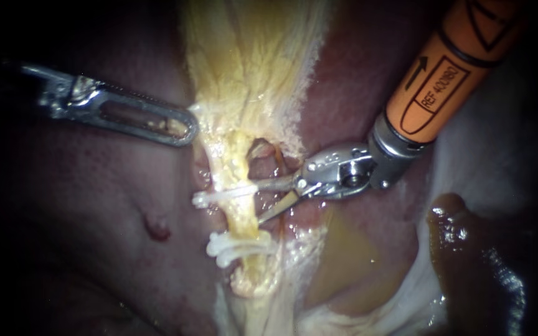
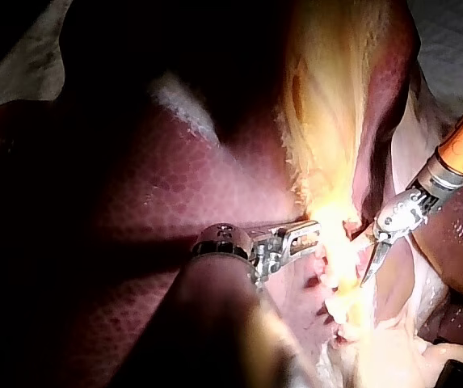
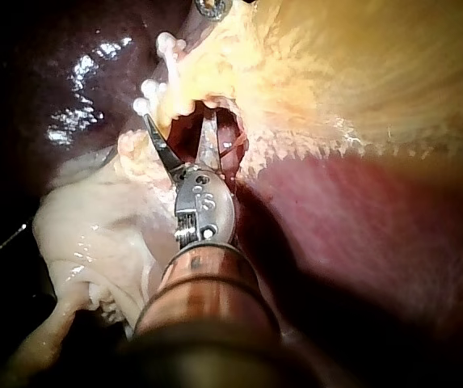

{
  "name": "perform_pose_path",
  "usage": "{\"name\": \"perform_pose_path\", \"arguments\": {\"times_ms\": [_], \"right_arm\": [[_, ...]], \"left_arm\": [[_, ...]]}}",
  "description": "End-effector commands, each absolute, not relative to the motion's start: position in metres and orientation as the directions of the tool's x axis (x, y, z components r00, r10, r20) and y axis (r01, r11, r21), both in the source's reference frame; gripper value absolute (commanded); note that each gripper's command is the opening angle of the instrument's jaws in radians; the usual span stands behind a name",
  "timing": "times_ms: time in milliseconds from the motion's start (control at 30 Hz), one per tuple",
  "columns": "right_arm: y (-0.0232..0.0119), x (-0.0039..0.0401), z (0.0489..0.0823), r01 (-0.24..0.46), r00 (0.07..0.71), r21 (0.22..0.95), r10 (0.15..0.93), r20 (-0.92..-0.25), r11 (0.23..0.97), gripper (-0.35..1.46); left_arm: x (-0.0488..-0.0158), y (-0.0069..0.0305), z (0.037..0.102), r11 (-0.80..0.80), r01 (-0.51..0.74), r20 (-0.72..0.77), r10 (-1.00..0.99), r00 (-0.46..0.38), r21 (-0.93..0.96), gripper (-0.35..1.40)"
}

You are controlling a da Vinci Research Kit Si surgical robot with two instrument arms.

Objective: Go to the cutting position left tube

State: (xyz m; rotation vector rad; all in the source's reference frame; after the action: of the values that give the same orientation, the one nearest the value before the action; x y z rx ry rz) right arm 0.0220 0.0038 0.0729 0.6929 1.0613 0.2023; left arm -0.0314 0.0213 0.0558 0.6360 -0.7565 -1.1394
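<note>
Your right instrument's end effector [image 1: 255, 203] is open in the endoscope view. Its two thin blades are parted in a narrow V and hold nothing. Their tips reach the right edge of the left tube [image 1: 242, 218], the pale yellow strand that runs between the upper clip [image 1: 222, 196] and the lower clip [image 1: 238, 246]. The upper blade lies close along the upper clip. A second, reddish tube [image 1: 276, 160] arches just beside it, so watch that neighbour. Your left instrument [image 1: 188, 127] has its tip at the edge of the yellow fatty tissue [image 1: 244, 62] above the clips, over the liver [image 1: 94, 205].

In the left wrist view, glare washes out the tube. You see the parted blades of the right instrument close beside the bright strand.

In the right wrist view, the blades stand spread, with the clips' white beads ahead of them and the yellow strand at their tips.

Judge the tube as soft, wet, slack and easily torn, likely to slide off a blade. You need no hold on it. Bring the bare stretch midway between the clips fully between the blades.
</note>
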Motion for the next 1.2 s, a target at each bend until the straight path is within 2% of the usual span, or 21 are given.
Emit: {"name": "perform_pose_path", "arguments": {"times_ms": [33, 467, 700, 1200], "right_arm": [[0.0038, 0.0218, 0.0729, 0.170, 0.492, 0.612, 0.471, -0.732, 0.773, 1.15], [0.0039, 0.0206, 0.0727, 0.176, 0.492, 0.613, 0.470, -0.733, 0.771, 1.11], [0.0037, 0.0210, 0.0727, 0.174, 0.492, 0.611, 0.469, -0.734, 0.772, 1.16], [0.0009, 0.0234, 0.0725, 0.257, 0.480, 0.635, 0.474, -0.738, 0.729, 1.16]], "left_arm": [[-0.0314, 0.0213, 0.0558, 0.298, 0.556, 0.202, -0.952, 0.229, 0.776, -0.35], [-0.0313, 0.0213, 0.0558, 0.299, 0.555, 0.202, -0.952, 0.230, 0.776, -0.35], [-0.0313, 0.0213, 0.0558, 0.299, 0.555, 0.202, -0.952, 0.230, 0.776, -0.35], [-0.0313, 0.0213, 0.0558, 0.299, 0.555, 0.202, -0.952, 0.230, 0.776, -0.35]]}}
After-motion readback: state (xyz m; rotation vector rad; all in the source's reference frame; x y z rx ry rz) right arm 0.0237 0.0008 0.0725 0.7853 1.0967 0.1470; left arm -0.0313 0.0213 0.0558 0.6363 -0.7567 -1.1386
